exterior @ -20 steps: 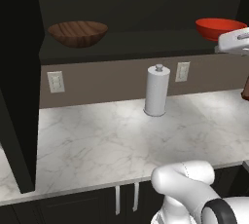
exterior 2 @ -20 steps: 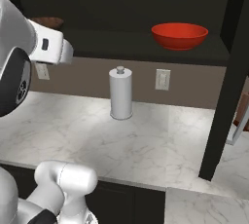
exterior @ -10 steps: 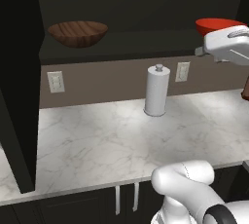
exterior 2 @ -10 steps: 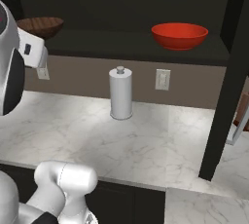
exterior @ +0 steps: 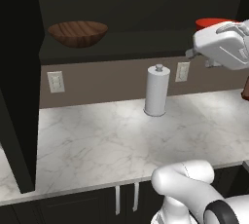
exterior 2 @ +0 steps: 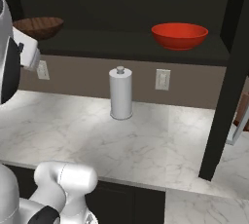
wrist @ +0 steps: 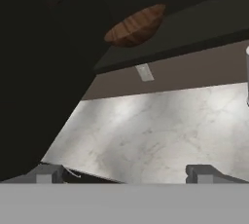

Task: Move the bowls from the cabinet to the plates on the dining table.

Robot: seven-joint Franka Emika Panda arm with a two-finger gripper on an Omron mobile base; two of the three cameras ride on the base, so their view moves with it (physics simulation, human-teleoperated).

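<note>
Hanging high over the tabletop [exterior: 97,140] with its jaws spread wide and nothing between them, the gripper [wrist: 124,173] looks along its two grey fingertips [wrist: 204,173] toward the open cabinet [exterior: 121,47]. Neither bowl is touched. Both sit on the cabinet's dark shelf, well apart: the wooden bowl [wrist: 136,26] toward the left end, the red bowl [exterior 2: 180,35] toward the right.

The wooden bowl looks rigid and fairly light — wide and shallow, with a thin rim that probably gives the best hold, one finger inside the wall and one outside. Its matte grain should offer some friction. The red bowl seems glossy, so likely more slippery and perhaps breakable; a rim pinch there would call for a squarer, firmer bite. Either bowl must be lifted clear of the shelf edge before it is drawn out.

The hand view brings the wooden bowl near its top, tilted with the hand's roll, above a pale wall outlet [wrist: 144,72]. The left base view shows the white hand [exterior: 221,47] raised in front of the red bowl [exterior: 211,23], hiding most of it. The right base view shows that bowl whole, with a paper-towel roll [exterior 2: 120,94] standing upright on the tabletop below, and the wooden bowl [exterior 2: 39,26] partly behind the arm.
</note>
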